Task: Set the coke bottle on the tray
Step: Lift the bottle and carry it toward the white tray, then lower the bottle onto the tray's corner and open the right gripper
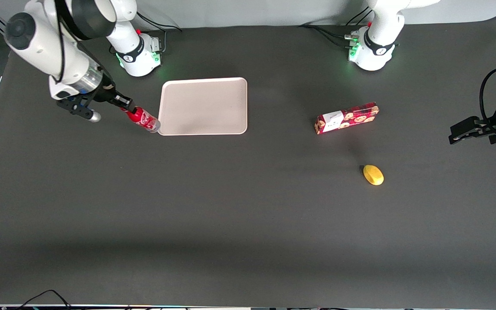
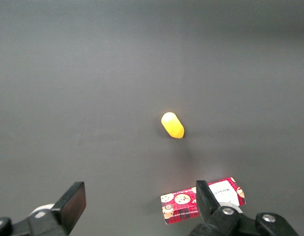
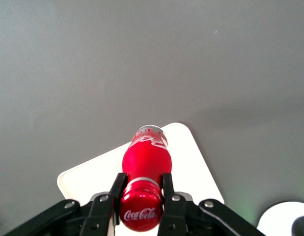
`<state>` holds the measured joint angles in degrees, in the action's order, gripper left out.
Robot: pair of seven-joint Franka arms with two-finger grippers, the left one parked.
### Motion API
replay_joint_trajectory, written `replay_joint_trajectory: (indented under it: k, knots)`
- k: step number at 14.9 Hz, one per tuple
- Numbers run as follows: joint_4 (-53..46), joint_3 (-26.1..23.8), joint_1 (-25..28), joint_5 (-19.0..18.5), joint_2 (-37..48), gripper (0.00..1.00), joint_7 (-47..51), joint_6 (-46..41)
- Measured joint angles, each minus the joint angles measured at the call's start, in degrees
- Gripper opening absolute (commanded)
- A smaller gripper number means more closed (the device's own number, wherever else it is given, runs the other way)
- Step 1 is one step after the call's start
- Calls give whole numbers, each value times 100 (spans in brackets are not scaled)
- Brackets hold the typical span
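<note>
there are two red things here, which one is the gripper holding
The coke bottle, the slim red one by the tray corner. The gripper is clamped on its neck. The red snack box lies untouched toward the parked arm's end.

Surface: dark grey table (image 1: 213,206), matte covering.
Tray (image 1: 203,106): rests flat, toward the working arm's end.
Snack box (image 1: 346,118): red, lies flat toward the parked arm's end.
Yellow object (image 1: 373,175): nearer the front camera than the snack box.
Gripper (image 1: 124,104): beside the tray, above the table.
</note>
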<state>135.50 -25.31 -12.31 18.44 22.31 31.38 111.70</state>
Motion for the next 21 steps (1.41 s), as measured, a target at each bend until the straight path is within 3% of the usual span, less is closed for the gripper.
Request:
replay_joint_trajectory:
  k: [6,20,21]
  knots:
    - [1600,-725,-9,859,735,0,4,1298]
    - [2282,-1436,-51,907,430,0,639,2285]
    - [2282,-1441,-52,907,395,15,651,2320]
